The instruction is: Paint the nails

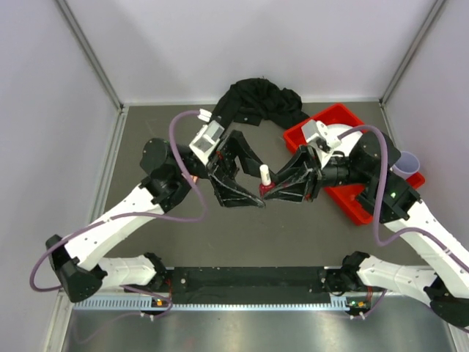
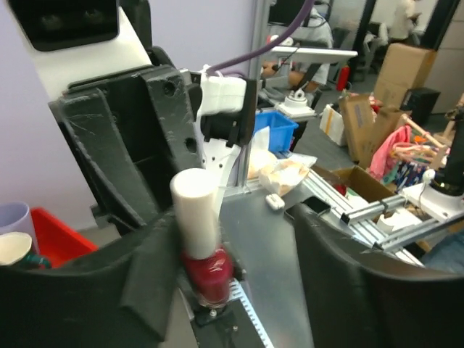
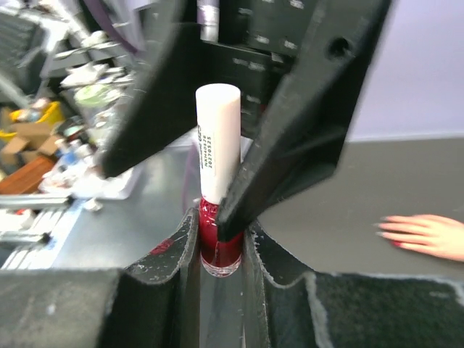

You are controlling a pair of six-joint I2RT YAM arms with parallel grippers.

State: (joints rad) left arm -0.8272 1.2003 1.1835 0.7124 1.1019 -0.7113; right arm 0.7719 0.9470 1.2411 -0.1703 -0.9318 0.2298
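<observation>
With the right jaws clamped on the red polish bottle [image 3: 219, 246], centre the open left jaws squarely round its white cap [image 3: 217, 134] before closing and twisting.

Bright, even overhead light, with faint shadows around the small red glass polish bottle with a tall white cap [image 1: 265, 178]. The left wrist view smears it and the left gripper [image 2: 232, 239] beside it. The right wrist view keeps it sharp, clutter behind blurred.
</observation>
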